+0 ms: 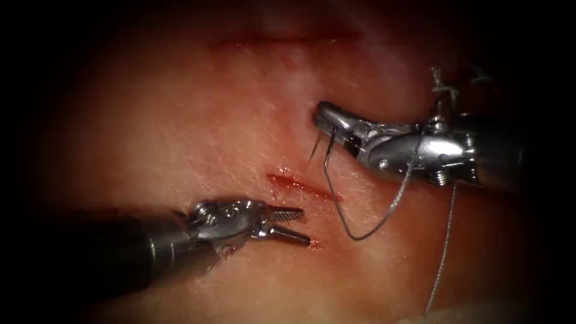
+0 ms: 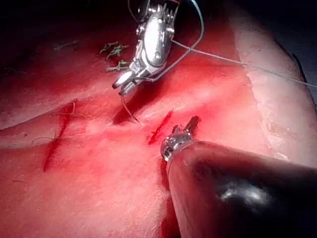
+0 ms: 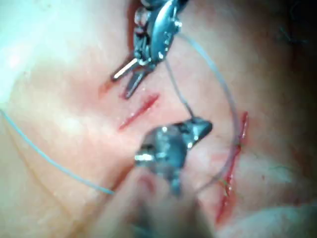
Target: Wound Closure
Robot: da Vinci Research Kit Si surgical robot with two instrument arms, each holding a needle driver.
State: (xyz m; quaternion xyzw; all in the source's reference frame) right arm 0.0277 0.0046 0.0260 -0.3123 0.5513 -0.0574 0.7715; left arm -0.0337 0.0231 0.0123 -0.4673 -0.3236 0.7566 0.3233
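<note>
Endoscope view: right pincer (image 1: 322, 117) grips the needle (image 1: 329, 147), seemingly near its middle, clear of the tissue (image 1: 180, 120); left pincer (image 1: 298, 224) gapes empty beside the cut (image 1: 300, 185).

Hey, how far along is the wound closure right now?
Early, by the look of it. The cut in the tissue lies open, with no stitch visible across it. In hand: the right end effector is shut on the needle near its middle, and the needle hangs free above the tissue with thread trailing. The left end effector is open beside the cut, holding nothing. The closing itself is left.
</note>
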